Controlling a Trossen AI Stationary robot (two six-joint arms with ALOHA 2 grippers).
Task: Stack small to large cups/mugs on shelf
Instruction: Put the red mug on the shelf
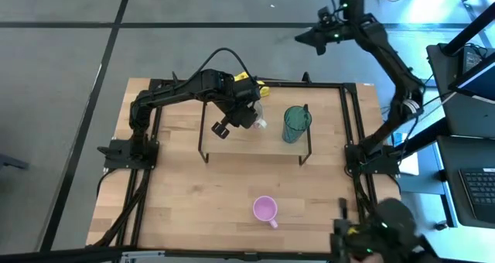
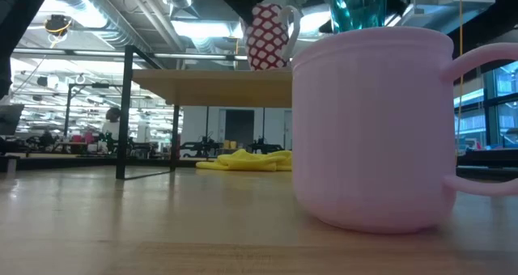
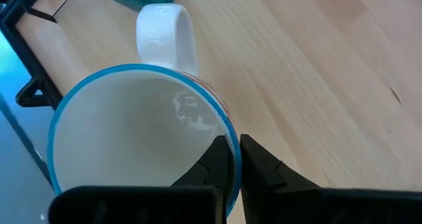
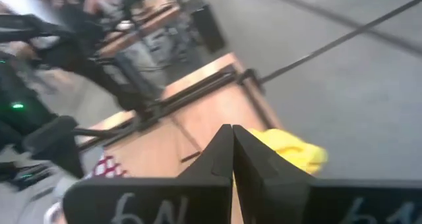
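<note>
A white mug with a red pattern and a blue rim [image 2: 269,36] stands at the shelf's [image 1: 255,145] middle, its handle [image 3: 165,36] toward the teal cup [image 1: 295,124], which stands on the shelf's right part. My left gripper [image 1: 241,114] is shut on the mug's rim. A small pink mug [image 1: 265,210] stands on the table near the front edge and fills the low view [image 2: 372,129]. My right gripper [image 1: 311,39] is shut and empty, held high beyond the table's far edge. My left gripper pinches the white mug's rim [image 3: 227,140] about a quarter turn from the handle, one finger [image 3: 210,168] inside the mug and one [image 3: 267,174] outside. The fingers come from above, pointing down. The mug is about upright, its base at the shelf board [image 2: 210,87].
A yellow cloth [image 2: 243,160] lies on the table behind the shelf, at the far edge. Thin dark wire legs [image 2: 128,113] carry the shelf. Black frame rails [image 1: 352,131] run along the table's sides. Bare wood lies between the shelf and the pink mug.
</note>
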